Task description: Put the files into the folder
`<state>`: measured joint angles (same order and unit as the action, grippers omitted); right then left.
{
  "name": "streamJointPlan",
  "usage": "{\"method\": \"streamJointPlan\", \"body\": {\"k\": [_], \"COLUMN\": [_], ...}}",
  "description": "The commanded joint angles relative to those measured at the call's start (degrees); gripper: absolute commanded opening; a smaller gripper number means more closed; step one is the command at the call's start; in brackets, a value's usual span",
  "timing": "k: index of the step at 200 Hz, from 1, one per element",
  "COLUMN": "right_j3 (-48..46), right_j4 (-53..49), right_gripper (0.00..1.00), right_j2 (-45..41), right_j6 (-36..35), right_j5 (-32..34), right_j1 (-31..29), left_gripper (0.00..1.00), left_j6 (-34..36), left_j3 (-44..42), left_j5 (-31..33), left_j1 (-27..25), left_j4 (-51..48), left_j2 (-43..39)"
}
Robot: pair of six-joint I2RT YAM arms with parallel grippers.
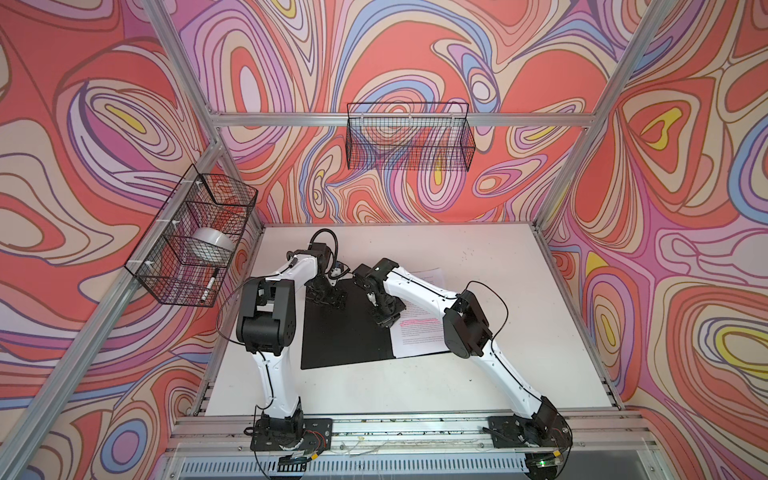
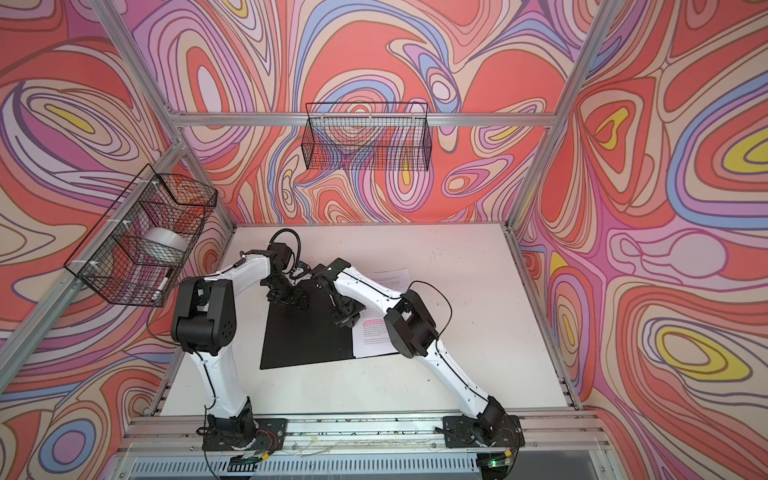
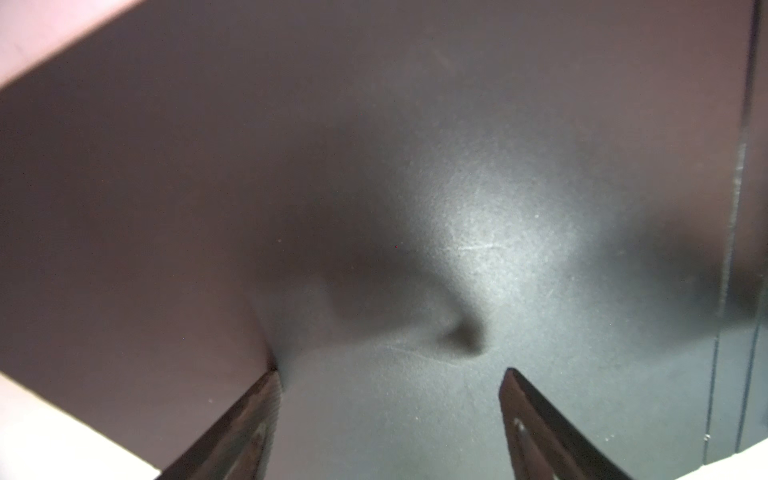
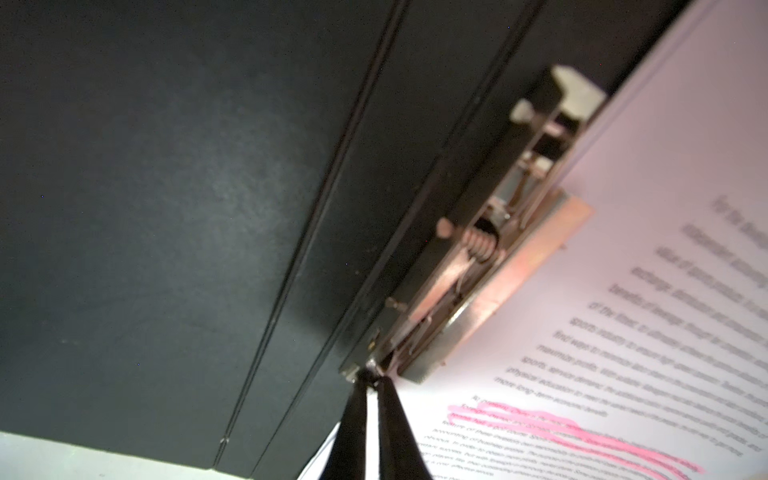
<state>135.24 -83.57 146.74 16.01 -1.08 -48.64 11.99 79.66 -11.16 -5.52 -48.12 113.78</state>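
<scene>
Nearest the lens runs the aluminium rail (image 1: pixel 415 428) that carries both arm bases, and beyond it spreads the white surface (image 1: pixel 519 266), walled by swirling pink and orange panels. On that surface the folder (image 1: pixel 349 332) lies open and flat, black inside up, near the middle. The files (image 1: pixel 419 332) lie along the folder's right side, white sheets of dense text with pink highlighted lines, one far corner fanned out askew. Two black wire baskets hang on the frame: a long one (image 1: pixel 409 137) on the back rail, and a divided one (image 1: pixel 195 237) on the left rail holding a tape roll (image 1: pixel 212 243) and a marker (image 1: pixel 210 284). Over the black cover's far left part hangs the left claw (image 3: pixel 390 374), its fingers spread wide with nothing between them, tips down close to the cover. At the spine, the right claw (image 4: pixel 374 380) is closed, its tips at the near end of the metal clip (image 4: pixel 490 266); whether they pinch part of it I cannot tell. That clip's plate sits over the sheets' spine-side edge
</scene>
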Motion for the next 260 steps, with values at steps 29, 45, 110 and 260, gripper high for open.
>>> {"method": "streamJointPlan", "body": {"k": [29, 45, 110, 260], "right_j3": [1.99, 2.37, 3.64, -27.95], "right_j4": [3.77, 3.59, 2.25, 33.13], "right_gripper": [0.08, 0.08, 0.1, 0.37], "right_j2": [2.57, 1.33, -1.42, -34.54], "right_j6": [0.16, 0.18, 0.3, 5.1], "right_j5": [6.51, 6.5, 7.43, 10.31], "right_j1": [0.31, 0.31, 0.34, 14.48], "left_gripper": [0.83, 0.83, 0.83, 0.99], "left_j6": [0.48, 0.65, 1.26, 1.62], "left_j3": [-2.73, -2.67, -1.82, 1.34], "left_j5": [0.02, 0.13, -0.52, 1.17], "left_j1": [1.12, 1.12, 1.3, 2.97], "left_j4": [-2.01, -2.06, -3.06, -9.11], "left_j2": [3.56, 3.56, 3.01, -8.48]}}
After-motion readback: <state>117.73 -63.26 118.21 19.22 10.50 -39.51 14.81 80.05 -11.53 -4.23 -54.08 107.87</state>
